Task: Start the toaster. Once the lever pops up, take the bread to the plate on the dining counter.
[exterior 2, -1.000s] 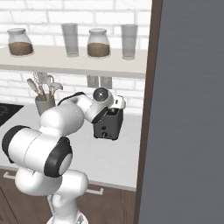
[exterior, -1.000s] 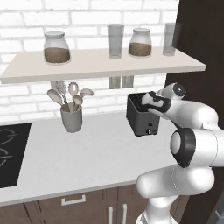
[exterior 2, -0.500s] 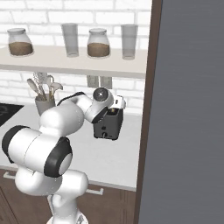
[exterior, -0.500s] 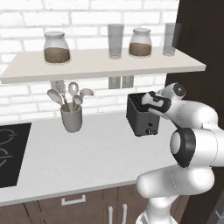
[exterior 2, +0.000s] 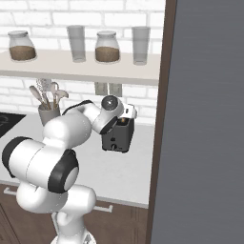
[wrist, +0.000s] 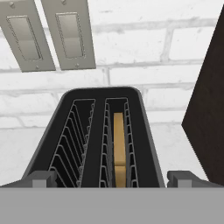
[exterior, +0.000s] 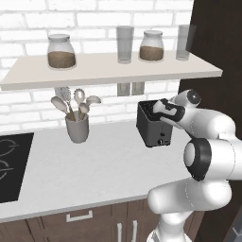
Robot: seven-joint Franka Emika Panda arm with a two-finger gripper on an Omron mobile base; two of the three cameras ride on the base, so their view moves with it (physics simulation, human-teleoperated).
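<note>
The black toaster (exterior: 152,128) stands on the pale worktop by the brick wall, seen from its front in the right base view (exterior 2: 116,139). From above, the toaster (wrist: 74,131) shows two wire-lined slots. The tan bread (wrist: 118,146) stands sunk in the right-hand slot. My gripper (wrist: 111,178) hovers just above the toaster's near end, open, its fingertips (wrist: 42,178) spread narrower than the toaster body and holding nothing. The hand (exterior: 166,111) sits over the toaster's top in the left base view. The plate and the dining counter are out of view.
A grey utensil cup (exterior: 78,127) stands left of the toaster. A shelf (exterior: 108,72) with jars and glasses hangs close overhead. A tall dark cabinet side (exterior 2: 205,119) rises right of the toaster. Two wall switches (wrist: 48,35) sit behind it; a black hob (exterior: 12,163) lies far left.
</note>
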